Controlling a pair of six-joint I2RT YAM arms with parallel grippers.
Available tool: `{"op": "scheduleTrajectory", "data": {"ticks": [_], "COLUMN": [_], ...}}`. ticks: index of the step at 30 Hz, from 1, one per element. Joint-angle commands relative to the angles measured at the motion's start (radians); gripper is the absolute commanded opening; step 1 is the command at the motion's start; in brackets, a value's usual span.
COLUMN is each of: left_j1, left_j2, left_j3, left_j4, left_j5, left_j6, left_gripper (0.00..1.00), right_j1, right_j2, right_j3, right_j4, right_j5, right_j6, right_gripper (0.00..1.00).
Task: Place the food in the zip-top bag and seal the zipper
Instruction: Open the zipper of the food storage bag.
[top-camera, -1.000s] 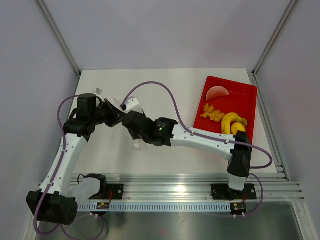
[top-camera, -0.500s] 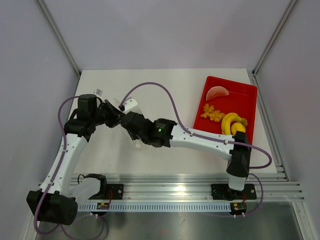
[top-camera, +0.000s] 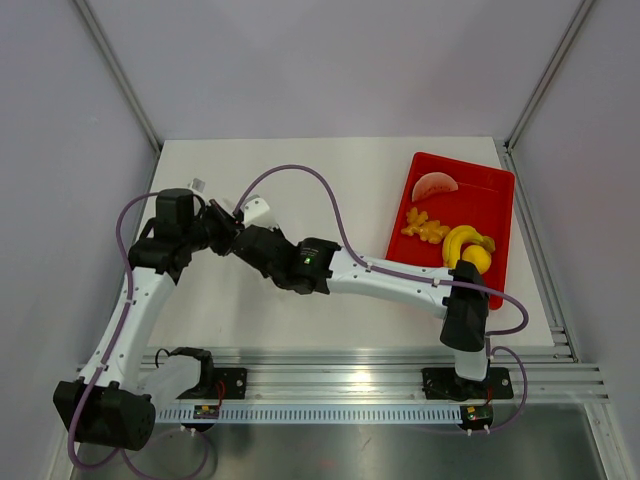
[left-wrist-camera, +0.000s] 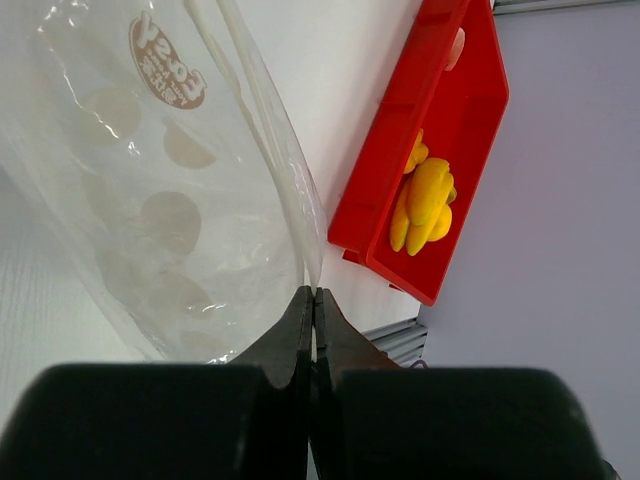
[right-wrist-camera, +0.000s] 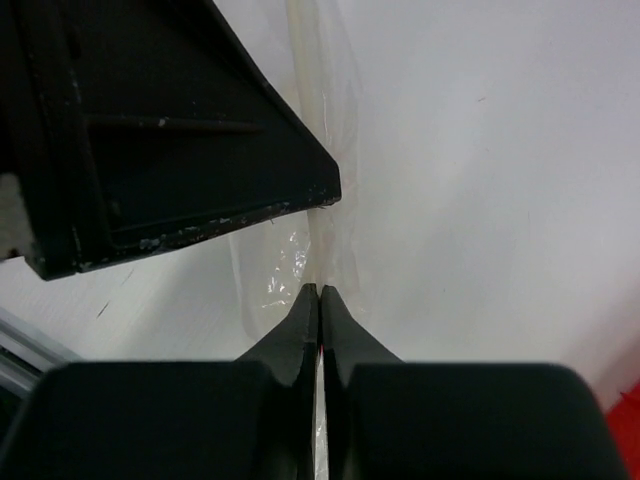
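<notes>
Left gripper (left-wrist-camera: 313, 298): fingers pressed together on the mouth edge of the floppy clear spotted zip-top bag (left-wrist-camera: 170, 210) | right gripper (right-wrist-camera: 320, 293): clamped on the same edge, just beside | small plastic toy food (top-camera: 462, 243): in red rectangular tray (top-camera: 500, 182) at frame right, well apart from the bag at left-centre; right arm nearer.

One zip-top bag (left-wrist-camera: 150, 200) counted. One red tray (top-camera: 487, 203) seen, 2 o'clock on table (top-camera: 340, 170). Held within: one watermelon slice (top-camera: 435, 185), one banana (top-camera: 460, 240), one yellow lump (top-camera: 477, 258), one orange knobbly cluster (top-camera: 425, 229), pieces not separable.
</notes>
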Motion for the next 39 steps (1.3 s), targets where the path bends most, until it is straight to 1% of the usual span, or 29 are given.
{"op": "scheduleTrajectory", "data": {"ticks": [1, 3, 4, 5, 6, 7, 9, 10, 11, 13, 14, 17, 20, 25, 26, 27, 28, 31, 33, 34, 35, 36, 39], "left_j1": [-0.002, -0.002, -0.002, -0.002, -0.002, -0.002, -0.002, -0.002, -0.002, -0.004, -0.004, -0.016, -0.045, -0.084, -0.093, -0.094, -0.097, -0.104, -0.105, -0.105, -0.108, -0.108, -0.108], "left_j2": [-0.007, -0.006, 0.002, 0.011, 0.023, 0.039, 0.092, 0.109, 0.116, 0.108, 0.1, 0.076, 0.056, 0.071, 0.076, 0.08, 0.083, 0.097, 0.097, 0.099, 0.099, 0.105, 0.113], "left_j3": [-0.01, -0.015, -0.015, -0.01, -0.001, 0.032, 0.072, 0.094, 0.095, 0.089, 0.07, 0.042, 0.033, 0.027, 0.023, 0.02, 0.013, 0.01, 0.01, 0.008, 0.01, 0.011, 0.008], "left_j4": [0.041, 0.061, 0.076, 0.098, 0.101, 0.092, 0.038, 0.025, 0.02, 0.032, 0.056, 0.098, 0.12, 0.144, 0.158, 0.167, 0.172, 0.179, 0.181, 0.181, 0.182, 0.179, 0.169], "left_j5": [0.029, 0.039, 0.061, 0.075, 0.086, 0.1, 0.109, 0.121, 0.129, 0.144, 0.154, 0.25, 0.259, 0.229, 0.226, 0.226, 0.221, 0.206, 0.194, 0.19, 0.189, 0.186, 0.158], "left_j6": [-0.003, 0.008, 0.03, 0.046, 0.072, 0.128, 0.193, 0.242, 0.259, 0.284, 0.288, 0.318, 0.321, 0.299, 0.295, 0.292, 0.282, 0.275, 0.273, 0.275, 0.276, 0.276, 0.275], "left_gripper": [0.0, 0.0, 0.02, 0.14, 0.3, 0.56, 0.61, 0.62, 0.61, 0.56, 0.48, 0.38, 0.38, 0.43, 0.4, 0.35, 0.25, 0.17, 0.18, 0.2, 0.3, 0.33, 0.35], "right_j1": [0.008, 0.002, -0.003, -0.01, -0.033, -0.043, -0.09, -0.108, -0.127, -0.162, -0.165, -0.168, -0.168, -0.17, -0.168, -0.168, -0.17, -0.168, -0.17, -0.17, -0.17, -0.168, -0.17], "right_j2": [-0.034, -0.044, -0.057, -0.066, -0.078, -0.107, -0.147, -0.188, -0.208, -0.261, -0.275, -0.296, -0.296, -0.299, -0.301, -0.301, -0.302, -0.311, -0.316, -0.318, -0.319, -0.319, -0.321], "right_j3": [0.015, -0.005, -0.011, -0.034, -0.05, -0.069, -0.148, -0.177, -0.233, -0.283, -0.316, -0.329, -0.329, -0.338, -0.343, -0.343, -0.341, -0.349, -0.349, -0.35, -0.35, -0.352, -0.352], "right_j4": [0.025, 0.039, 0.039, 0.044, 0.06, 0.073, 0.128, 0.149, 0.169, 0.228, 0.242, 0.248, 0.249, 0.286, 0.288, 0.286, 0.285, 0.282, 0.282, 0.28, 0.28, 0.277, 0.28], "right_j5": [0.051, 0.038, 0.009, -0.01, -0.031, -0.077, -0.134, -0.195, -0.223, -0.281, -0.288, -0.275, -0.298, -0.341, -0.344, -0.346, -0.346, -0.341, -0.34, -0.338, -0.338, -0.338, -0.34], "right_j6": [0.02, 0.026, 0.044, 0.058, 0.075, 0.107, 0.144, 0.182, 0.199, 0.235, 0.241, 0.241, 0.242, 0.259, 0.261, 0.264, 0.264, 0.264, 0.265, 0.265, 0.265, 0.265, 0.267], "right_gripper": [0.0, 0.0, 0.0, 0.0, 0.0, 0.0, 0.0, 0.0, 0.0, 0.0, 0.0, 0.0, 0.0, 0.0, 0.0, 0.0, 0.0, 0.0, 0.0, 0.0, 0.0, 0.0, 0.0]}}
